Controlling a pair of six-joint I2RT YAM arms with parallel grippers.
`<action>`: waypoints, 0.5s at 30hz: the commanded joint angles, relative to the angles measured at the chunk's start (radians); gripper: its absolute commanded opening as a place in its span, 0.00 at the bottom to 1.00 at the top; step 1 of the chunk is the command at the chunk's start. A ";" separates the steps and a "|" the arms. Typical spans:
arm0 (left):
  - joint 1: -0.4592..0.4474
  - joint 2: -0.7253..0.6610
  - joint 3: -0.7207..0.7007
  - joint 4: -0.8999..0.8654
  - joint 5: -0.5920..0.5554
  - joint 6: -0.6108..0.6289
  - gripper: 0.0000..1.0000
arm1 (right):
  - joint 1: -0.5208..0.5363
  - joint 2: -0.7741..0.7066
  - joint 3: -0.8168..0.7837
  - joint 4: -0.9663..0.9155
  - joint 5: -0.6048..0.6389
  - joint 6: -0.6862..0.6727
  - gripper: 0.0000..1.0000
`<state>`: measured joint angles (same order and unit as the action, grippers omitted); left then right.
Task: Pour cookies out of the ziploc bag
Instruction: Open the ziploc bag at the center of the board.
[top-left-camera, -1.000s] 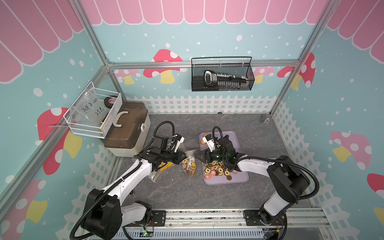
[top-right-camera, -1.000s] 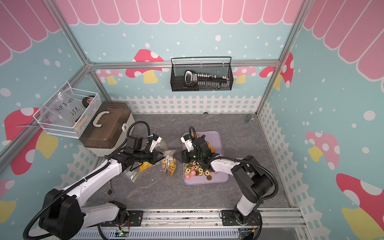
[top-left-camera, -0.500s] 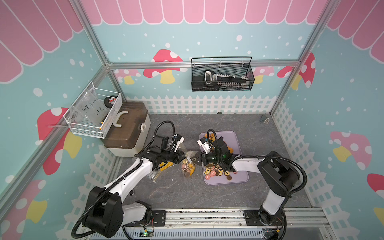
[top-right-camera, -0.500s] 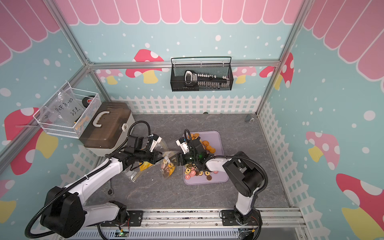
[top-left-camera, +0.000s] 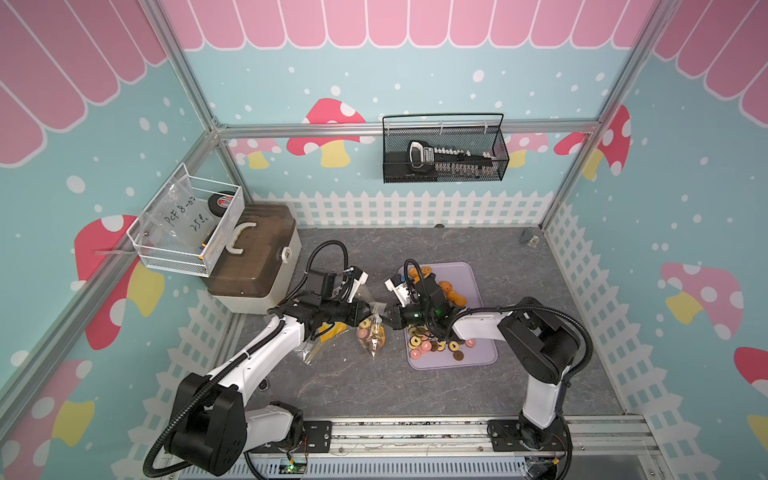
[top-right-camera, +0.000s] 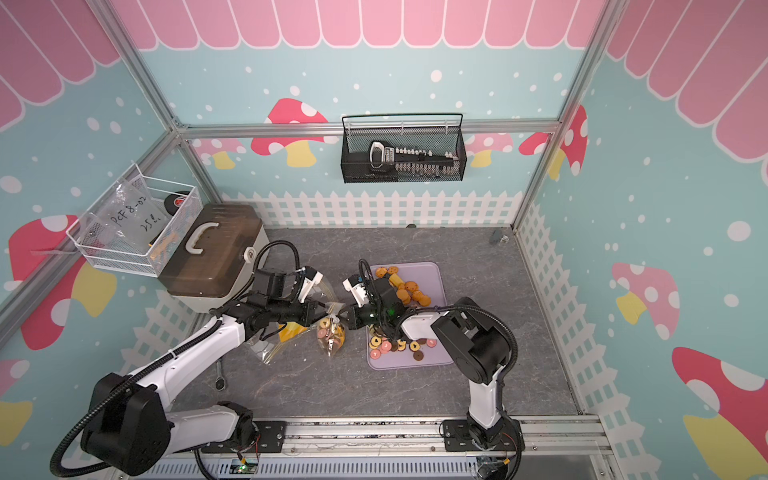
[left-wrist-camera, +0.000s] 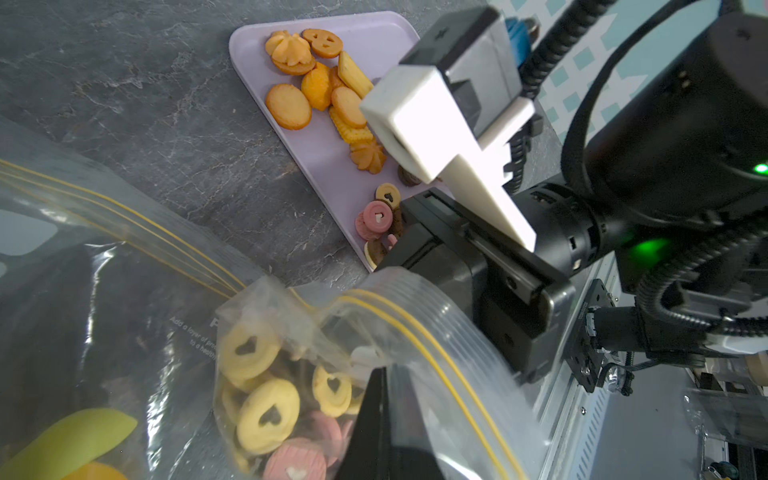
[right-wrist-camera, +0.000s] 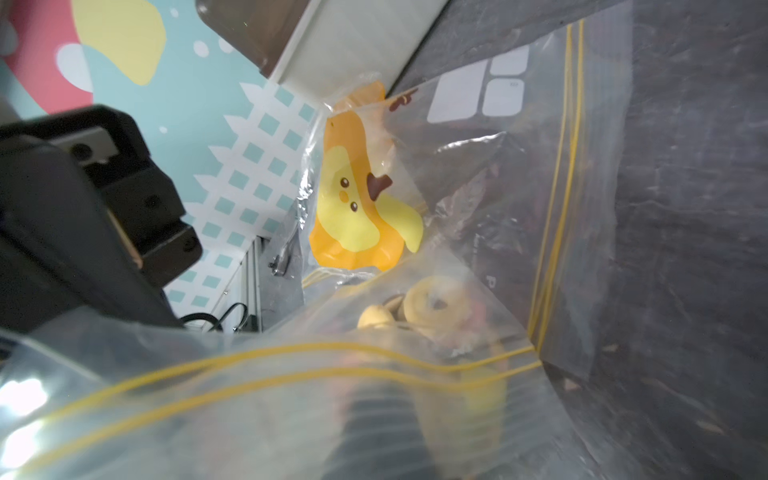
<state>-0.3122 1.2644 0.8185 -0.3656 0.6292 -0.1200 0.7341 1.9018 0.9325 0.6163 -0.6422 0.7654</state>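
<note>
Both the left gripper (top-left-camera: 366, 311) and right gripper (top-left-camera: 387, 320) are clamped shut on the top of the ziploc bag (top-left-camera: 372, 338), right beside the purple tray (top-left-camera: 478, 355). Some cookies (left-wrist-camera: 266, 411) sit in the bag, more on the tray.

Handwritten "PCF 8-02", perhaps "25" below, on bag (top-left-camera: 176, 220) in wire basket (top-left-camera: 172, 259)

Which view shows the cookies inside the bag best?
The left wrist view: the cookies show close and sharp through the clear bag. The right wrist view blurs them; both top views show only a tiny cluster.
</note>
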 joint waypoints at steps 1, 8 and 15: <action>0.008 -0.006 -0.005 0.035 0.026 0.003 0.00 | 0.008 0.024 0.005 0.075 -0.021 0.049 0.00; 0.022 -0.002 0.000 -0.007 -0.030 0.008 0.00 | 0.004 -0.067 -0.058 0.018 0.093 0.037 0.00; 0.025 -0.002 0.002 -0.050 -0.081 0.019 0.00 | 0.005 -0.131 -0.072 -0.207 0.301 -0.023 0.00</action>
<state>-0.2955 1.2644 0.8173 -0.3923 0.5789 -0.1196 0.7353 1.7962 0.8764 0.5159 -0.4564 0.7673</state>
